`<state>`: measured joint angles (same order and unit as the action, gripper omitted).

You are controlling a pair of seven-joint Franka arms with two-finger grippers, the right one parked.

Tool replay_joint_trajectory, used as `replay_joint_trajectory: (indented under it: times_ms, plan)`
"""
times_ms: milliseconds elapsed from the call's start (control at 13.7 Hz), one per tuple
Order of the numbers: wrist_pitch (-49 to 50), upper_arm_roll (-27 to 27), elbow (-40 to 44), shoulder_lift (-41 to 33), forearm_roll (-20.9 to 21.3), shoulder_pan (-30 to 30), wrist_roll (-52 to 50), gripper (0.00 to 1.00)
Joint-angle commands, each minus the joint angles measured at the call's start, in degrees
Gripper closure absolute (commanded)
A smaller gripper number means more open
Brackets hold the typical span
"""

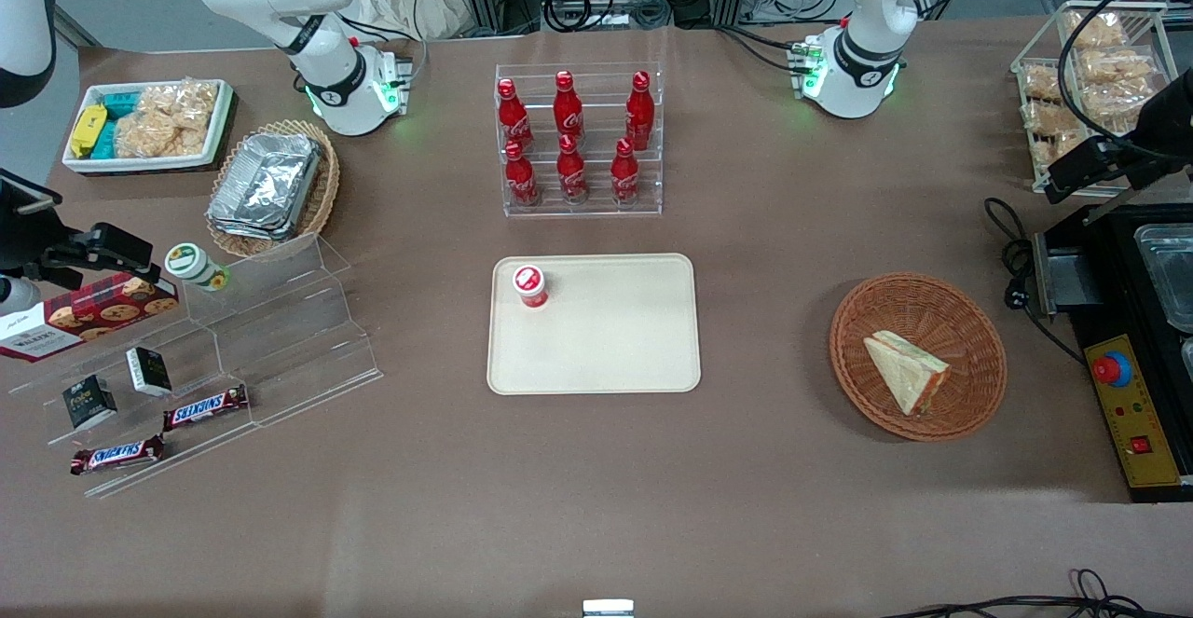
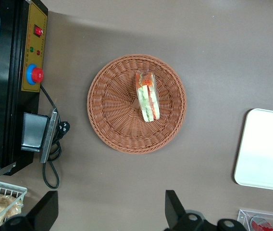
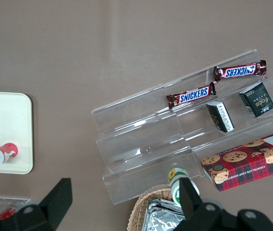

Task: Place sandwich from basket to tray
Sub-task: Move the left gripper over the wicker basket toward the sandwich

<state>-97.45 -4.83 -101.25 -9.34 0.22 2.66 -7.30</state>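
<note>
The sandwich (image 1: 906,371) lies in the round orange-brown wicker basket (image 1: 895,306), toward the working arm's end of the table. In the left wrist view the sandwich (image 2: 147,96) shows its orange-red and green filling edge and lies near the middle of the basket (image 2: 112,106). The cream tray (image 1: 615,338) lies mid-table; one end of it shows in the left wrist view (image 2: 266,149). My left gripper (image 2: 110,211) is open and empty, high above bare table beside the basket. In the front view it (image 1: 1072,175) hangs above the black machine, farther from the camera than the basket.
A red-capped cup (image 1: 530,285) stands on the tray's corner. A rack of cola bottles (image 1: 578,138) stands farther back. A black machine with a red button (image 1: 1114,369) and its cable (image 2: 50,163) lie beside the basket. A wire snack rack (image 1: 1086,68) stands nearby.
</note>
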Motion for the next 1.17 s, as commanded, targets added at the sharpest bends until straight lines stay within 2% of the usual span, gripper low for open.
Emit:
replay_joint_trajectory:
  times_ms: [0, 439, 659, 951, 1098]
  plan:
    - [1.21, 0.35, 1.15, -0.15, 0.57, -0.02, -0.85, 0.0]
    - [0.77, 0.17, 1.85, 0.81, -0.66, -0.2, -0.34, 0.0]
    - [0.51, 0.17, 1.76, 6.6, -1.27, -0.46, -2.45, 0.0]
    - [-8.61, -0.35, -0.25, 14.34, -5.93, -0.73, -6.04, 0.0]
    - [-14.4, -0.36, -2.62, 17.06, -6.46, -0.73, -9.29, 0.0]
